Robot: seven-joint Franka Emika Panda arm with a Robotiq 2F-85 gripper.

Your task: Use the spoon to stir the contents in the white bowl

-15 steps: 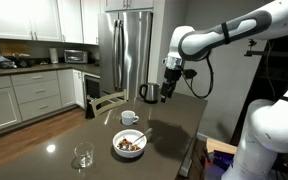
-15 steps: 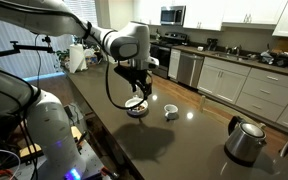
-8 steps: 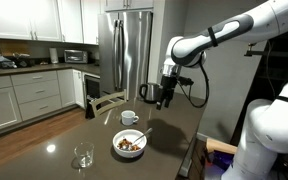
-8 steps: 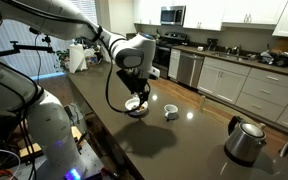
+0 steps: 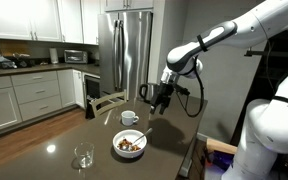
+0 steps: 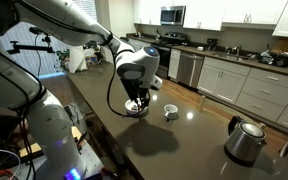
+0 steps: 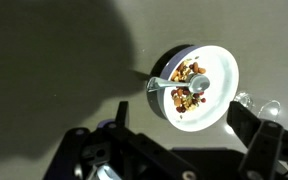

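Observation:
The white bowl point(image 5: 130, 145) sits on the dark table, holding the brown and tan contents point(image 7: 186, 87). A metal spoon point(image 7: 198, 85) rests in it, with its handle sticking out over the rim point(image 5: 143, 131). In the wrist view the bowl point(image 7: 216, 105) lies just ahead of my gripper point(image 7: 181, 115), between the spread fingers point(image 7: 246, 122). My gripper point(image 5: 161, 100) is open and empty, hanging above and beyond the bowl. In an exterior view my gripper point(image 6: 139, 96) hides part of the bowl point(image 6: 134, 108).
A white cup point(image 5: 130, 117) with a handle stands behind the bowl and shows in both exterior views point(image 6: 170, 111). A clear glass point(image 5: 83, 157) stands near the table's front. A metal kettle point(image 6: 246, 141) is further along. Kitchen cabinets and a fridge point(image 5: 126, 50) stand behind.
My arm has come down and moved toward the bowl over the last second. The gripper is lower and nearer the spoon. The bowl, spoon and cup have not moved.

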